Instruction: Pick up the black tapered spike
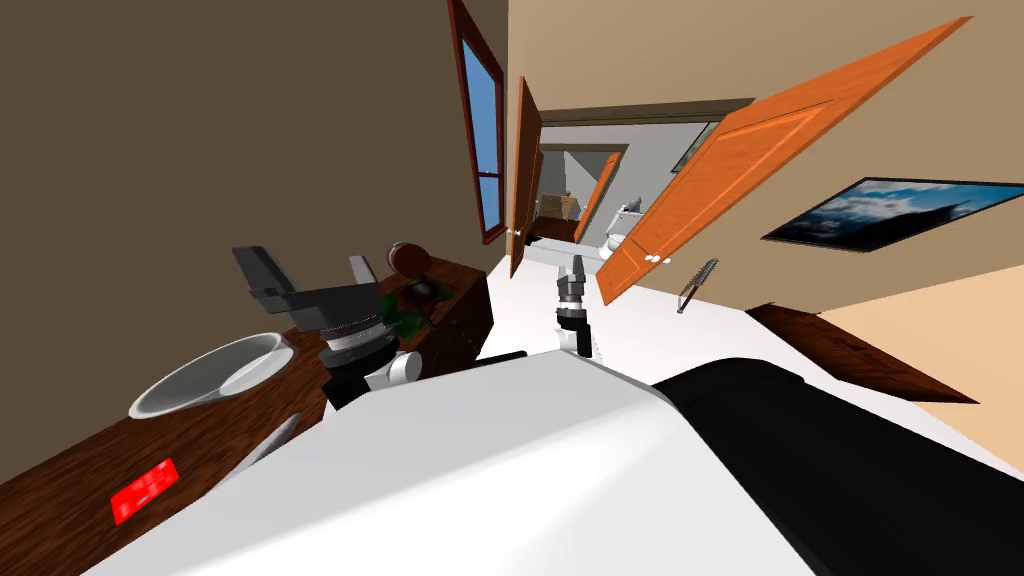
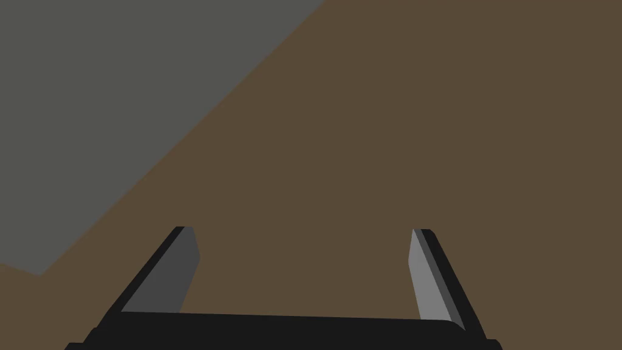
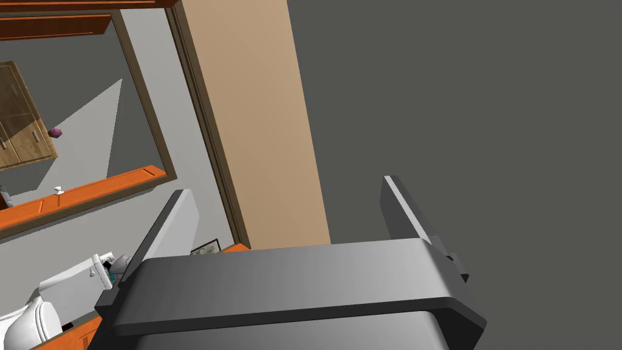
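A dark, ribbed, tapered rod stands slanted on the white floor by the right wall, beyond the open orange door; I cannot tell if it is the spike. A slim light grey tapered piece lies on the wooden counter at my left. My left gripper is raised over that counter, open and holding nothing. My right gripper points forward over the floor, open and holding nothing, well short of the rod.
On the counter sit a white bowl, a flat red item and a dark round thing with green and red parts. A second orange door stands ahead. A low brown piece of furniture lies at the right.
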{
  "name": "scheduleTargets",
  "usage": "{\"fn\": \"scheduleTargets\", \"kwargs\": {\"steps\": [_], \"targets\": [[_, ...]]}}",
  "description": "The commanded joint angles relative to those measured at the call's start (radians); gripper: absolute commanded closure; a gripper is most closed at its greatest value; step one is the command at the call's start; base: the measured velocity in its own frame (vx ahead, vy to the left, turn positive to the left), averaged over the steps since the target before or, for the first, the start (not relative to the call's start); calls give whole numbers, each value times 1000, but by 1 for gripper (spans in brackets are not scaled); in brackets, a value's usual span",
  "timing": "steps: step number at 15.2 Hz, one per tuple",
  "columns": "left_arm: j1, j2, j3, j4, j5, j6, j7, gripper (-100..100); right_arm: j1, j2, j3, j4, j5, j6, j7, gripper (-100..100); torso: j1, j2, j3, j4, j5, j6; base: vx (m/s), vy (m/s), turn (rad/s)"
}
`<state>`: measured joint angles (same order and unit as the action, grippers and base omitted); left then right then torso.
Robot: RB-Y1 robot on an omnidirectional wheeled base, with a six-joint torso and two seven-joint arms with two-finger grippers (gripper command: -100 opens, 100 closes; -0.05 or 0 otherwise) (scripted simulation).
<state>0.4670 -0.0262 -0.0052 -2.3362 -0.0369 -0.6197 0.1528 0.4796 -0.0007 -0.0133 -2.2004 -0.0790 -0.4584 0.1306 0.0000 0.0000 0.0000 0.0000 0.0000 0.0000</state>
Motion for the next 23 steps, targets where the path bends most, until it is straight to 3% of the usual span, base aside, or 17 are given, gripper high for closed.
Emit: {"fn": "scheduleTargets", "kwargs": {"steps": [1,2,3,4,5,13,14,16,17,18,20,21,23], "targets": [[-2,49,-6,8,6,1,1,-100,0,0,0,0,0,0,0,0,0,0,0,0,0,0,-7,-39,-14],[-2,49,-6,8,6,1,1,-100,0,0,0,0,0,0,0,0,-2,0,0,0,0,0,-15,-64,-9],[-3,84,-12,16,11,2,1,-100,0,0,0,0,0,0,0,0,-3,1,0,0,-1,0,-7,-76,-6],[-3,87,-12,16,11,2,1,-100,0,0,0,0,0,0,0,0,-4,1,0,0,-1,0,-1,-74,-2],[-5,122,-20,26,19,3,2,-100,0,0,0,0,0,0,0,0,-5,0,0,0,-1,0,0,-67,-3],[-13,287,-56,71,51,9,5,-100,0,0,0,0,0,0,0,0,-3,-2,-1,0,-1,0,24,-50,-4],[-13,292,-56,71,51,9,5,-100,0,0,0,0,0,0,0,0,-3,-2,-1,-1,-1,0,24,-29,1],[-16,349,-71,90,65,11,7,-100,0,0,0,0,0,0,0,0,-3,-2,-1,-1,-1,0,33,-45,-6],[-16,353,-71,90,65,11,7,-100,0,0,0,0,0,0,0,0,-3,-3,-1,-1,-1,0,26,-28,3],[-19,388,-88,110,80,13,8,-100,0,0,0,0,0,0,0,0,-2,-2,-1,-1,-1,0,34,-32,-5],[-19,418,-88,110,80,13,8,-100,0,0,0,0,0,0,0,0,-2,-3,-2,-1,-1,0,44,-36,-3],[-22,451,-106,132,96,16,10,-100,0,0,0,0,0,0,0,0,-2,-3,-2,-1,-1,0,50,-37,-5],[-22,486,-106,132,96,16,10,-100,0,0,0,0,0,0,0,0,-3,-4,-2,-1,-1,0,49,-37,-2]]}}
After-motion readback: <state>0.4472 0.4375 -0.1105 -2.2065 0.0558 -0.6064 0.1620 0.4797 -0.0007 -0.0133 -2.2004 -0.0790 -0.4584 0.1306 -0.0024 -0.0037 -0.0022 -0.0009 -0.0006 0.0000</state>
